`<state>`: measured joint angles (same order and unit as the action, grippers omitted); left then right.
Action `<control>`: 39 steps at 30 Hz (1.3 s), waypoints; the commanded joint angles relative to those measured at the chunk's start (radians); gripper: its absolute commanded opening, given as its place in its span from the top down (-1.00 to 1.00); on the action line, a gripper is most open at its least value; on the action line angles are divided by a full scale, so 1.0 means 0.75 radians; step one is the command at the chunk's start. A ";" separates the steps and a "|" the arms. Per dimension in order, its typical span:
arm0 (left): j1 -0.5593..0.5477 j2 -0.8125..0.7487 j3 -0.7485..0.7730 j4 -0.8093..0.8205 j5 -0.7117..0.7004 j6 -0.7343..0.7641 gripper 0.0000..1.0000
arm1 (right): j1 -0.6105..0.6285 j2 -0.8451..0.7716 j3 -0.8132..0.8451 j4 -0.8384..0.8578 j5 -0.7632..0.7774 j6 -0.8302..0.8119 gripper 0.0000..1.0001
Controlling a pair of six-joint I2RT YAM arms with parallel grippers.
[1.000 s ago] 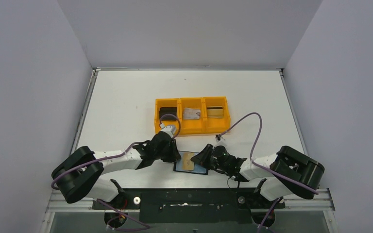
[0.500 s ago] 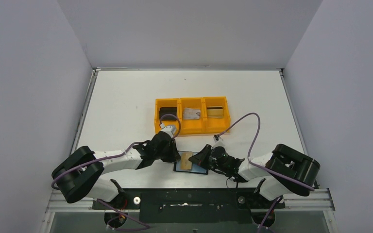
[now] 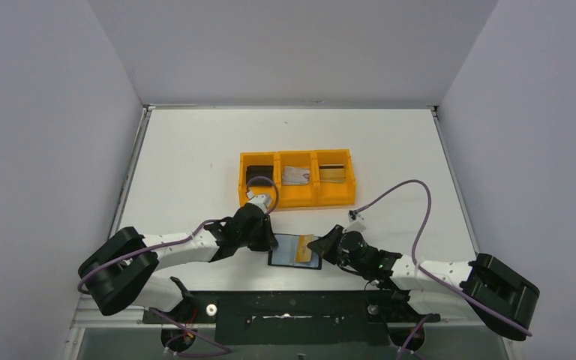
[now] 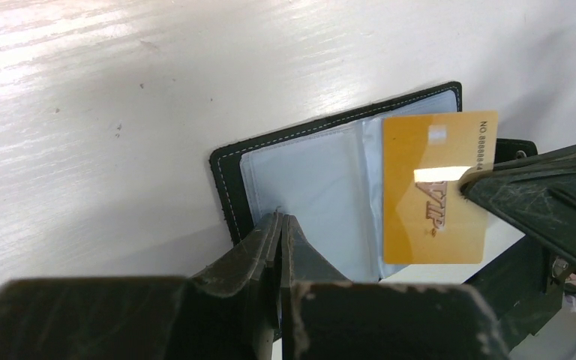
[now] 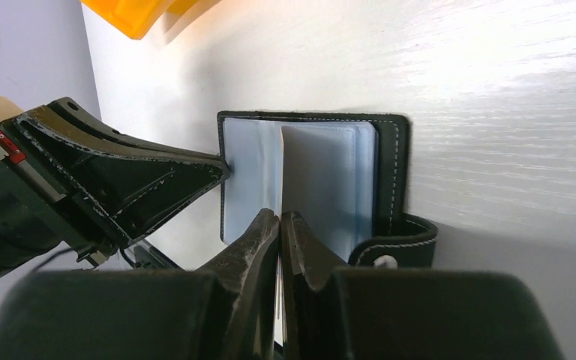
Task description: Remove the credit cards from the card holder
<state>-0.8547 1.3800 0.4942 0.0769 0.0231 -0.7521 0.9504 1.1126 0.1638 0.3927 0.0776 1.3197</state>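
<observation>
The left gripper (image 4: 279,219) is closed, its tips pressed on the near edge of the open holder (image 4: 300,184). The holder lies flat on the table (image 3: 195,165) right ahead of it. The right gripper (image 5: 279,219) is clamped on the outer edge of a gold card (image 4: 429,201). That card's inner edge overlaps the holder's leaf and the rest sticks out towards the right gripper. Beyond both grippers, the tray (image 3: 300,199) holds a grey card (image 3: 295,176) and a striped card (image 3: 332,173).
</observation>
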 commanded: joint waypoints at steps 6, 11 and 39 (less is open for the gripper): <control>-0.003 -0.128 -0.004 -0.169 -0.029 0.006 0.88 | -0.002 -0.214 -0.005 -0.174 0.108 -0.108 1.00; -0.001 -0.272 0.040 -0.245 -0.066 0.011 0.54 | -0.002 -0.252 -0.014 -0.134 0.089 -0.150 1.00; 0.338 -0.804 0.273 -0.722 -0.397 0.407 -0.74 | 0.020 -0.489 0.311 -0.474 0.347 -0.895 1.00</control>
<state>-0.6067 0.8368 0.7631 -0.5186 -0.2066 -0.4767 0.9573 0.7563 0.3202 0.0868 0.2489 0.8204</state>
